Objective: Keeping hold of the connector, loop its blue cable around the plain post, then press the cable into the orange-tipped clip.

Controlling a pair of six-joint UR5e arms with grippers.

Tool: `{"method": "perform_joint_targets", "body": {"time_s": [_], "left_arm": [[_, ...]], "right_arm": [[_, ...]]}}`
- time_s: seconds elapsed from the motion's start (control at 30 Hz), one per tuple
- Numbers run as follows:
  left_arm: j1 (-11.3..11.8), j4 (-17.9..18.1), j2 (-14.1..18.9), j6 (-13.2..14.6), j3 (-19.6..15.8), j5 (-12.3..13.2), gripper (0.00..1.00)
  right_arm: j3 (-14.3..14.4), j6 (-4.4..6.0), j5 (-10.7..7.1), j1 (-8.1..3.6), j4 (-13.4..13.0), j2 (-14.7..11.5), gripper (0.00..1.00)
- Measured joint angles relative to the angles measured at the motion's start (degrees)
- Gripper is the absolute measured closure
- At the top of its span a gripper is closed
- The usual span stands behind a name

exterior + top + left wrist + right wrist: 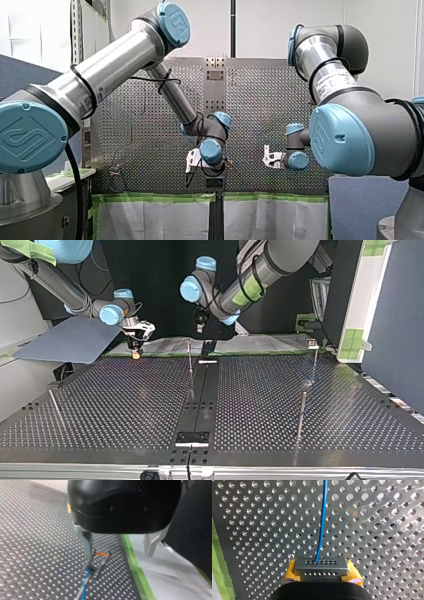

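Right wrist view: grips the grey connector crosswise in the right end effector, pinched between yellow pads at its 9 and 3 o'clock ends. Sends the blue cable out of the connector's face straight toward 12 o'clock, long axis in line with the end effector, running just over the perforated desk with only a slight bow. Cannot follow it past that view's edge.

Left wrist view: spread wide and carrying nothing, the left end effector. Hangs one metal finger just above the orange-tipped clip. Shows a stretch of blue at the clip's 7 o'clock, probably the same cable.

Top view: places the right end effector at about 11 o'clock on the desk and the left at 12 o'clock, near a slim post. Cannot trace the cable there, nor tell which thin post is the plain one.

Judged from this: looping already done, clip already loaded. Puts the left arm nearer the clip, and leaves the right as holder of the connector. Calls for holding the connector still while the left arm backs away.
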Motion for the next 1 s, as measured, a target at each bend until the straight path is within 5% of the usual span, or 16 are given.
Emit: {"method": "perform_joint_targets", "body": {"time_s": [0.6,1.0], "left_arm": [[0.35,10.19,10.23,-6.4,-10.25,5.06,0.0],[-0.38,15.48,17.05,-9.14,-17.07,4.2,0.0]], "right_arm": [[0.02,1.54,0.07,0.08,-0.01,0.0,1.0],[0.03,2.13,0.23,0.44,0.3,0.0,1.0]]}}
